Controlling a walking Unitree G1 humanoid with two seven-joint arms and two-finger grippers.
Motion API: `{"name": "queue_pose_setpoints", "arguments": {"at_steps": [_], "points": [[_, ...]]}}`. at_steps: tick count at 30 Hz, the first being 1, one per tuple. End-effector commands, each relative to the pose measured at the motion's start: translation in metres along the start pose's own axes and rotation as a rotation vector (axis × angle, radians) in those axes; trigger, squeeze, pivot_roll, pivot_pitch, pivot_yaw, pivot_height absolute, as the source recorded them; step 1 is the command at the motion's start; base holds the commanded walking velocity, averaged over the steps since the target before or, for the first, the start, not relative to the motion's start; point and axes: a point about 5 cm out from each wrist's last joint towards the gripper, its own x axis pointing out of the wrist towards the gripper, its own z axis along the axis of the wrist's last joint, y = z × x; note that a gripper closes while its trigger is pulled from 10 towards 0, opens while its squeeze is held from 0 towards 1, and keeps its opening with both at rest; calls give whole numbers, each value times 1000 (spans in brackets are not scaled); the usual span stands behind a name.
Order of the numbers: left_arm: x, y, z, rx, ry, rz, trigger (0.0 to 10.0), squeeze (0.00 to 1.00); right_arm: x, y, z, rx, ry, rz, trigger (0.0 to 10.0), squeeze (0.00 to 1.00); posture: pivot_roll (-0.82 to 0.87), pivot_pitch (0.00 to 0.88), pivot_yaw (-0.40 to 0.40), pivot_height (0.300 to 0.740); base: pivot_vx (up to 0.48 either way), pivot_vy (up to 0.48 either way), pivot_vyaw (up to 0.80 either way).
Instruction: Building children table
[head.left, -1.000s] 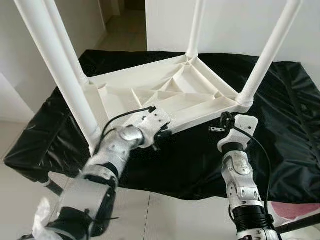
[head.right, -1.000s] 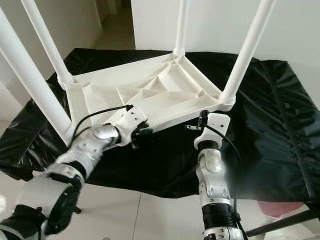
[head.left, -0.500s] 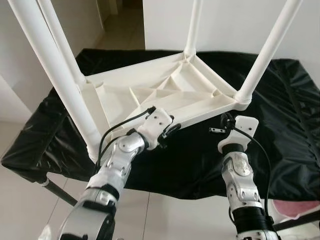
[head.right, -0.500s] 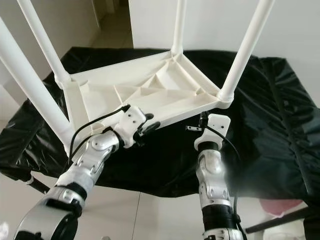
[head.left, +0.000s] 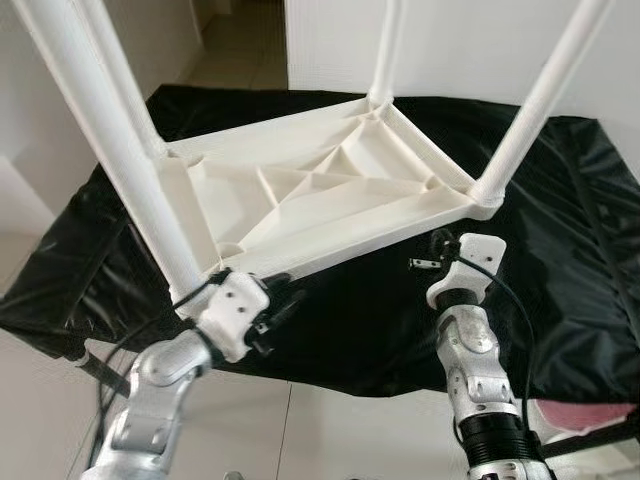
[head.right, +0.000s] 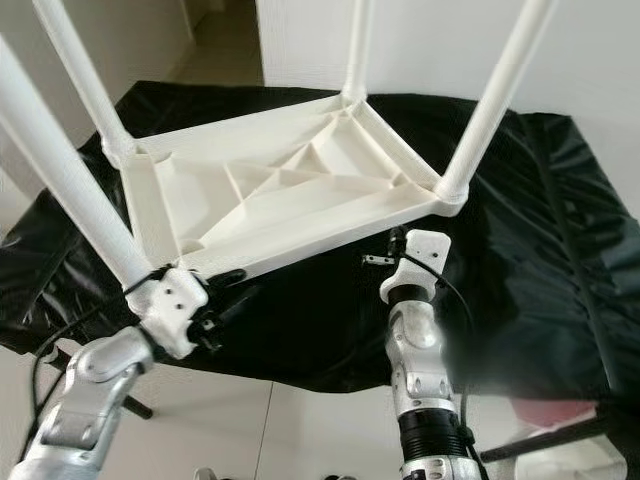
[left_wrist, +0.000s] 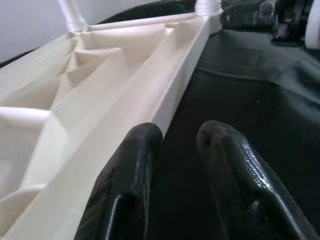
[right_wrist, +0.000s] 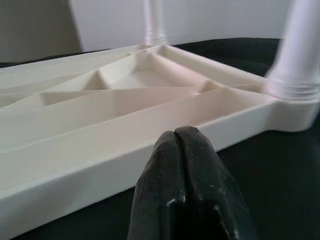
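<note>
The white table (head.left: 330, 195) lies upside down on the black cloth (head.left: 580, 260), legs up. The left gripper (left_wrist: 180, 165), fingers parted and empty, sits by its near-left corner, beside the near rim. The right gripper (right_wrist: 182, 150), fingers pressed together, faces that rim near its right end.

The white plastic children's table (head.left: 330, 195) lies upside down on the black-covered desk (head.left: 590, 250), its ribbed underside facing up. 4 round white legs (head.left: 530, 115) stand upright from its corners, 1 at each, rising past the frame's top.
</note>
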Motion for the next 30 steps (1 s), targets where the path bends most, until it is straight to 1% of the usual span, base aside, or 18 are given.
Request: {"name": "queue_pose_setpoints", "arguments": {"at_steps": [1,2,4,8,11,14,15,16,17,19,20,21,24,25,26,27,29,30], "points": [[-15,-8,2,-35,44,-119,10000,0,1,0,-5,2,25,10,10000,0,68,123,-21,740,0,0,0],[-24,-11,3,-53,70,-148,10000,0,1,2,-5,4,27,18,10000,0,75,122,-26,740,0,0,0],[-29,-13,4,-63,83,-165,10000,0,2,2,-5,4,28,22,10000,0,75,122,-26,740,0,0,0],[-75,2,9,-110,219,-183,10000,0,6,9,-6,10,32,51,10000,0,97,114,-42,740,0,0,0],[-80,3,9,-119,240,-194,10000,0,7,9,-6,10,32,54,10000,0,97,114,-42,740,0,0,0],[-95,7,7,-111,326,-207,10000,0,7,11,-6,12,33,60,10000,0,102,108,-46,740,0,0,0],[-103,16,6,-97,367,-183,10000,0,7,11,-7,13,33,63,10000,0,103,101,-46,740,0,0,0],[-110,32,7,-51,407,-121,10000,0,8,11,-7,14,33,65,10000,0,103,101,-46,740,0,0,0],[-110,32,7,-51,407,-121,10000,0,8,11,-7,14,33,65,10000,0,103,101,-46,740,0,0,0],[-118,64,11,52,444,36,10000,0,8,11,-7,13,33,68,10000,0,103,93,-46,740,0,0,0],[-118,64,11,52,444,36,10000,0,8,11,-7,13,33,68,10000,0,103,93,-46,740,0,0,0],[-121,76,13,80,463,82,10000,0,8,11,-8,13,32,68,10000,0,103,93,-46,740,0,0,0],[-123,83,14,99,482,101,10000,0,8,11,-8,13,32,69,10000,0,102,89,-45,740,0,0,0],[-124,94,16,132,490,149,10000,0,9,11,-8,13,30,68,10000,0,98,85,-44,740,0,0,0],[-124,94,16,132,490,149,10000,0,9,11,-8,13,30,68,10000,0,98,85,-44,740,0,0,0],[-122,104,17,184,483,214,10000,0,9,11,-7,13,28,67,10000,0,98,81,-43,740,0,0,0],[-111,116,21,178,401,316,10000,0,10,11,-7,13,26,66,10000,0,91,78,-41,740,0,0,0],[-111,116,21,178,401,316,10000,0,10,11,-7,13,26,66,10000,0,91,78,-41,740,0,0,0]]}}
